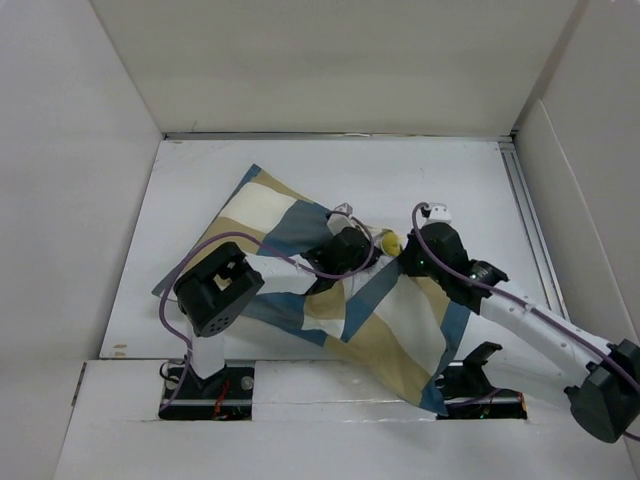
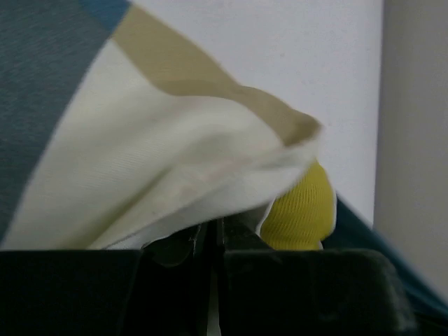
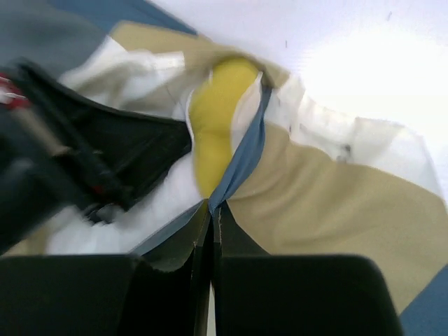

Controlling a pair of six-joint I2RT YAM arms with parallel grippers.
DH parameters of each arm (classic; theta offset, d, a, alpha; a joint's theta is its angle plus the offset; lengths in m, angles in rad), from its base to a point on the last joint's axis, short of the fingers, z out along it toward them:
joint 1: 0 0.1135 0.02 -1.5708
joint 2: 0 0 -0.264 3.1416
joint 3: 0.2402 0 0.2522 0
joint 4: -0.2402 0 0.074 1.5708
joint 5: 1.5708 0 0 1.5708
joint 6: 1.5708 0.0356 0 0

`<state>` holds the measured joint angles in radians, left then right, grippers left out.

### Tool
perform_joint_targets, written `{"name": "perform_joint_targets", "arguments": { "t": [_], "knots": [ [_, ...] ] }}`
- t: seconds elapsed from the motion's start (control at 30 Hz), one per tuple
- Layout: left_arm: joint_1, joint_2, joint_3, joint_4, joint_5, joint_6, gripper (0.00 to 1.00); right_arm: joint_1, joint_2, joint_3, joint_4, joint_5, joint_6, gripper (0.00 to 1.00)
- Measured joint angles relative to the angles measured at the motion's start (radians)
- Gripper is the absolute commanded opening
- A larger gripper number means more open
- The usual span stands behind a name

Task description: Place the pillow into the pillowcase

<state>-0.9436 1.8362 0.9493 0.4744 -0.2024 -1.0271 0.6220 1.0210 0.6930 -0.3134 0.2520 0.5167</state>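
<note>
From above we see the large fabric pillowcase (image 1: 400, 330) in blue, tan and cream checks lying rumpled across the white counter (image 1: 200, 190), reaching from the far left toward the near right edge. The plump white pillow (image 1: 390, 242) with its yellow piped edge is almost wholly covered by it. Only a yellow corner pokes out at the cover's far rim, between the two arms (how far inside the rest sits, we cannot tell). The left pincer (image 1: 352, 250) is just left of that corner. In its own wrist view its fingers (image 2: 154, 287) are pressed together on a cream fold of the pillowcase (image 2: 161, 161), with the yellow corner (image 2: 301, 210) just to the right. The right pincer (image 1: 410, 255) sits just right of the corner. Its wrist view shows the right pincer (image 3: 211, 210) pinching a narrow blue strip of the pillowcase (image 3: 241, 161), the yellow corner (image 3: 213, 126) just beyond and the left pincer (image 3: 105, 161) beside it.
</note>
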Motion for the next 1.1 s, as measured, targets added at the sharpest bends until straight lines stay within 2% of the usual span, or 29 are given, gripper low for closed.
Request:
{"name": "perform_joint_targets", "arguments": {
  "t": [0.23, 0.4, 0.43, 0.47, 0.5, 0.53, 0.57, 0.6, 0.7, 0.8, 0.83, 0.93, 1.1],
  "knots": [
    [-0.014, 0.068, 0.008, -0.017, -0.019, -0.048, 0.00, 0.002, -0.217, 0.095, -0.026, -0.051, -0.050, 0.00],
    [-0.024, 0.094, 0.031, -0.018, -0.014, -0.060, 0.00, 0.001, -0.240, 0.095, -0.045, -0.129, -0.099, 0.00],
    [-0.024, 0.095, 0.032, -0.019, -0.014, -0.061, 0.00, 0.001, -0.237, 0.095, -0.045, -0.139, -0.108, 0.09],
    [-0.024, 0.091, 0.032, -0.023, -0.015, -0.063, 0.00, 0.001, -0.232, 0.095, -0.042, -0.152, -0.114, 0.25],
    [-0.024, 0.082, 0.033, -0.027, -0.017, -0.064, 0.00, 0.001, -0.227, 0.096, -0.028, -0.164, -0.115, 0.47],
    [-0.023, 0.077, 0.034, -0.027, -0.024, -0.066, 0.05, 0.001, -0.225, 0.098, 0.004, -0.174, -0.116, 0.69],
    [-0.020, 0.076, 0.035, -0.039, -0.032, -0.068, 0.12, 0.002, -0.228, 0.108, 0.035, -0.179, -0.119, 0.95],
    [-0.018, 0.059, 0.033, -0.062, -0.040, -0.066, 0.24, 0.003, -0.231, 0.120, 0.062, -0.176, -0.122, 0.97],
    [-0.017, -0.050, 0.017, -0.186, -0.077, -0.040, 0.72, 0.007, -0.251, 0.136, 0.109, -0.132, -0.128, 1.00],
    [-0.045, -0.220, 0.030, -0.408, -0.157, 0.015, 0.94, 0.007, -0.302, 0.108, 0.113, -0.085, -0.128, 1.00],
    [-0.058, -0.275, 0.040, -0.489, -0.188, 0.041, 0.99, 0.007, -0.325, 0.091, 0.113, -0.075, -0.127, 1.00],
    [-0.091, -0.398, 0.091, -0.676, -0.258, 0.117, 0.99, 0.007, -0.366, 0.035, 0.132, -0.078, -0.127, 1.00],
    [-0.105, -0.489, 0.188, -0.798, -0.312, 0.179, 0.99, 0.014, -0.288, -0.068, 0.256, -0.205, -0.117, 1.00]
  ]
}}
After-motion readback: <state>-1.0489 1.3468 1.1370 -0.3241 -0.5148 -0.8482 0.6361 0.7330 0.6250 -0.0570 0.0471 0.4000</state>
